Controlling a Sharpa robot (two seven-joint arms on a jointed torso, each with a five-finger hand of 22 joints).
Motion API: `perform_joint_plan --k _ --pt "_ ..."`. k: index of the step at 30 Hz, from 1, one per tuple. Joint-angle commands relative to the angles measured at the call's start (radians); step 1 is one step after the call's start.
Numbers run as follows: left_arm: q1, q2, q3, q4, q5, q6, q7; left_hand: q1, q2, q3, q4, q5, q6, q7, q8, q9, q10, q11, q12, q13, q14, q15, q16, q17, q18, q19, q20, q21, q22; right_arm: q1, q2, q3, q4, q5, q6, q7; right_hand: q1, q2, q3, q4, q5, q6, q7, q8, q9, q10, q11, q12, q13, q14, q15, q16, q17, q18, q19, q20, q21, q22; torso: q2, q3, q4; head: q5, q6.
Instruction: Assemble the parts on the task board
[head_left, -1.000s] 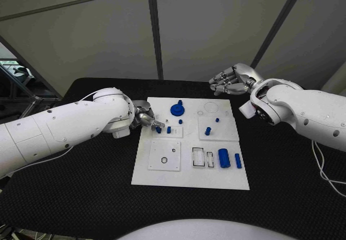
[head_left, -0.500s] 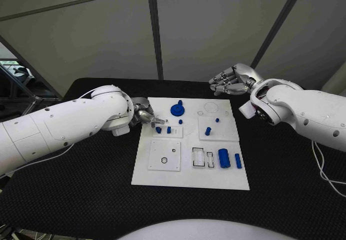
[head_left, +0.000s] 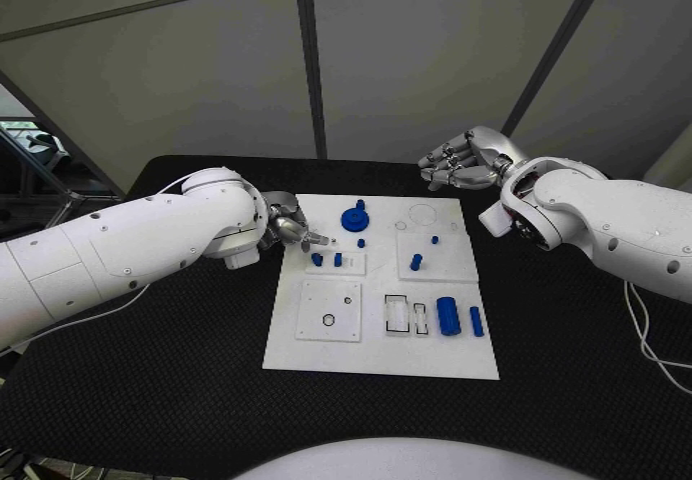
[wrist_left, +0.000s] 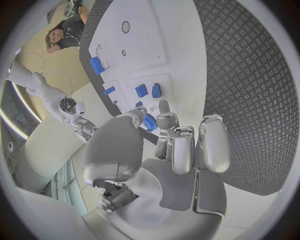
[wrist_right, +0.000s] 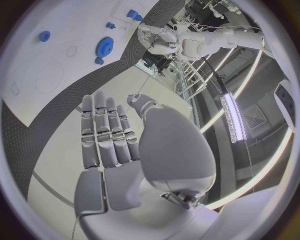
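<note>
The white task board (head_left: 382, 350) lies in the middle of the black table. My left hand (head_left: 296, 231) hovers at its far left edge, fingers loosely bent and holding nothing, just behind two small blue pegs (head_left: 317, 259) (wrist_left: 141, 90) standing in their block. A blue gear (head_left: 355, 217) sits to the hand's right, with a small blue stud (head_left: 361, 242) below it. A blue peg (head_left: 415, 262), a blue cylinder (head_left: 449, 316) (wrist_left: 95, 65) and a blue bar (head_left: 476, 321) lie further right. My right hand (head_left: 462, 160) (wrist_right: 106, 135) is raised beyond the far right corner, fingers straight, empty.
A white square plate (head_left: 330, 309) with a small ring hole and two rectangular slots (head_left: 397, 314) lie on the board's near half. Bare black table (head_left: 173, 380) surrounds the board on all sides.
My left hand has barely moved and stays just behind the two blue pegs, leaving both standing. The right hand has stayed still.
</note>
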Motion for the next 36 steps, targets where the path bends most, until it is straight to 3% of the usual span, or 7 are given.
perform_joint_plan --k 1,20,36 --pt "0.002 0.001 0.001 -0.003 0.000 0.002 -0.003 -0.001 0.004 -0.008 0.000 -0.003 0.003 -0.001 0.003 0.001 -0.002 0.001 -0.004 0.001 0.101 -0.007 0.000 0.255 -0.075 0.028 -0.009 -0.003 0.063 0.002 0.000 0.001 0.001 -0.001 0.002 0.007 -0.008 -0.001 0.004 0.001 0.003 -0.004 0.001 0.003 0.001 -0.006 -0.002 0.006 -0.002 -0.007 0.000 -0.002 -0.001 0.017 0.001 0.008 -0.006 -0.001 0.000 -0.0002 0.0008 0.000 0.000" --pt "-0.004 0.023 0.000 -0.021 0.003 0.013 -0.004 0.005 0.008 -0.015 0.002 -0.003 0.002 -0.001 0.002 0.001 -0.005 0.001 -0.007 -0.004 0.101 -0.007 -0.001 0.254 -0.075 0.028 -0.008 -0.004 0.062 0.002 0.001 0.001 0.001 -0.001 0.004 0.008 -0.010 -0.001 0.004 0.001 0.004 -0.004 0.001 0.003 0.002 -0.006 -0.002 0.007 -0.001 -0.008 0.001 -0.002 -0.002 0.017 0.002 0.009 -0.008 -0.002 -0.001 -0.0002 0.0004 0.001 -0.002" --pt "-0.011 0.020 0.000 -0.022 0.005 0.026 -0.005 0.005 0.011 -0.017 0.003 -0.003 0.001 0.000 0.001 0.000 -0.005 0.002 -0.007 -0.004 0.101 -0.007 -0.001 0.254 -0.074 0.027 -0.008 -0.005 0.061 0.002 0.001 0.001 0.000 -0.001 0.005 0.007 -0.010 -0.001 0.004 0.001 0.004 -0.004 0.001 0.003 0.002 -0.006 -0.002 0.007 -0.001 -0.008 0.001 -0.002 -0.002 0.017 0.002 0.009 -0.008 -0.002 -0.001 -0.0006 0.0008 0.001 -0.003"
